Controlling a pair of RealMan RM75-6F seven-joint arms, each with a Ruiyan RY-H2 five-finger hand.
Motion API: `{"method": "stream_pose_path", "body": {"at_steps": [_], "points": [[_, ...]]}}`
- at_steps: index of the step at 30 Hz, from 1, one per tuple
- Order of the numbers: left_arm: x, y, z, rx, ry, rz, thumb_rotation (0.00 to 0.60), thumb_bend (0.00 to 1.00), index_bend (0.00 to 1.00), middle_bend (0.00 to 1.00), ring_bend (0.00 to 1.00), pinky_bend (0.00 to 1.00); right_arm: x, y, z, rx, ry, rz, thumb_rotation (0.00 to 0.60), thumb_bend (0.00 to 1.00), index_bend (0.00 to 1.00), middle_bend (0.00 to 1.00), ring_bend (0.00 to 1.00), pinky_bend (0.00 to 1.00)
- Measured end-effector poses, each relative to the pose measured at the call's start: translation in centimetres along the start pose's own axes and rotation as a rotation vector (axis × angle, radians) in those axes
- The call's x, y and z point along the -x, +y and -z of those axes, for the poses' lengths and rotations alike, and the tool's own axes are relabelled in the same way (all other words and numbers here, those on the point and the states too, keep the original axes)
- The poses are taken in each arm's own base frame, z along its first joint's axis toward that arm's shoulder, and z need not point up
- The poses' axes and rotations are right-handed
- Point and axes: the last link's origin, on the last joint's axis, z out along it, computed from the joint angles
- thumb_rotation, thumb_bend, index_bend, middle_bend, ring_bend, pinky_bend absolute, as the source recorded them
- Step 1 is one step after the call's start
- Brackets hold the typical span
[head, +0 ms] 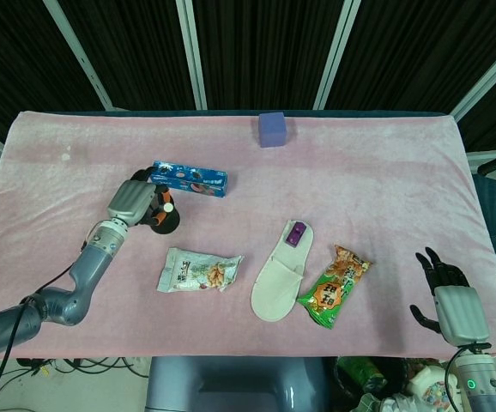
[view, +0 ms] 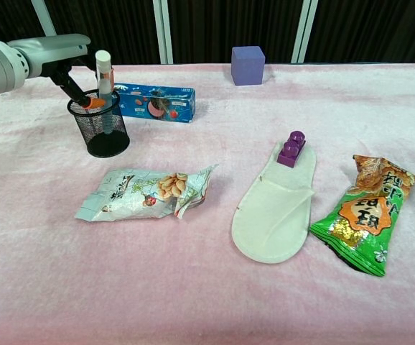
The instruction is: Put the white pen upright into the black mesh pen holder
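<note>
A blue rectangular snack box (view: 156, 103) lies just beside the black mesh pen holder (view: 100, 128) at its 2 o'clock; a torn white snack bag (view: 147, 192) lies at 5 o'clock. The white pen (view: 104, 79) stands upright in the holder, pinched by the left hand (view: 64, 66) at its 9 o'clock. The right hand (head: 443, 287) rests with fingers spread, holding nothing.
</note>
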Motion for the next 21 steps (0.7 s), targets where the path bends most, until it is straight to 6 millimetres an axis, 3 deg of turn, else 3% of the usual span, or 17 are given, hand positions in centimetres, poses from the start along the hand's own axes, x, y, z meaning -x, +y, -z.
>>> {"method": "stream_pose_path", "body": {"at_steps": [5,14,21], "points": [[-1.4,0.3,0.7,0.017,0.023,0.005,0.6,0.39,0.56,0.51,0.03,0.1,0.0,0.1,0.0,0.003,-0.001,0.0,0.6,0.18,0.0,0.02,0.17,0.16],[-5.4,0.8,3.7,0.074,0.112,-0.125,0.6,0.39,0.57,0.51,0.03,0.11,0.0,0.0,0.1,0.004,-0.001,0.001,0.6,0.17,0.0,0.02,0.17,0.16],[-7.4,1.4,5.8,0.166,0.294,-0.392,0.6,0.39,0.57,0.51,0.04,0.11,0.1,0.0,0.1,0.009,-0.004,-0.001,0.6,0.18,0.0,0.02,0.17,0.16]]}}
